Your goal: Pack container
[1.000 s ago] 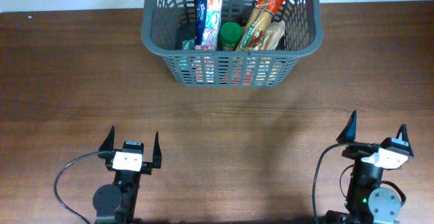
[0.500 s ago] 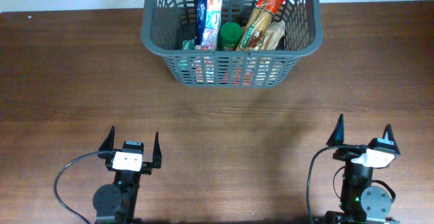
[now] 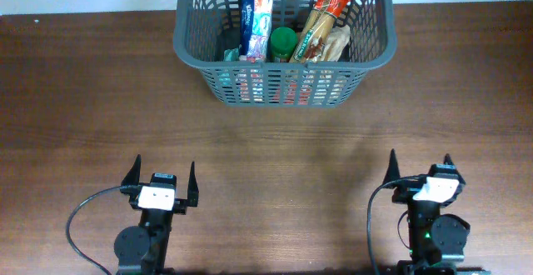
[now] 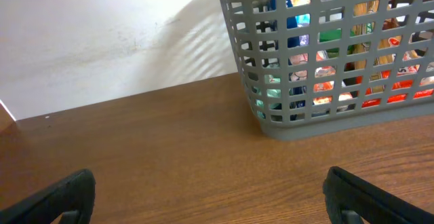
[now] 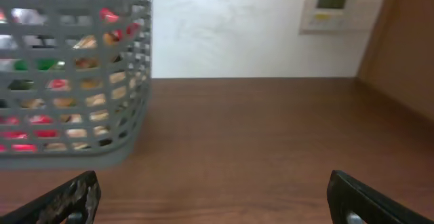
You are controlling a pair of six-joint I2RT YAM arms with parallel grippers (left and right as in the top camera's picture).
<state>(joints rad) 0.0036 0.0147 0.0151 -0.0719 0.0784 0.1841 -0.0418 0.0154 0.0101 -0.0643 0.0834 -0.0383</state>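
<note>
Left pincer (image 3: 164,172): jaws wide apart with nothing between them, at the near-left edge of the worktop.
Right pincer (image 3: 420,165): jaws wide apart and holding nothing, at the near-right edge.
Worktop (image 3: 266,154): dark brown wood.
Basket (image 3: 283,63): grey with slotted sides, upright at the far middle of the worktop, well apart from both pincers.
Inside the basket: a blue and white carton (image 3: 256,21) on end, a green cap (image 3: 283,40) just beside it, and a long packet (image 3: 315,29) with a red top leaning on the right.

arms (image 3: 137,243): black | wrist blocks (image 3: 156,196): white | fingers (image 3: 133,173): black, pointed | cable (image 3: 72,223): black
</note>
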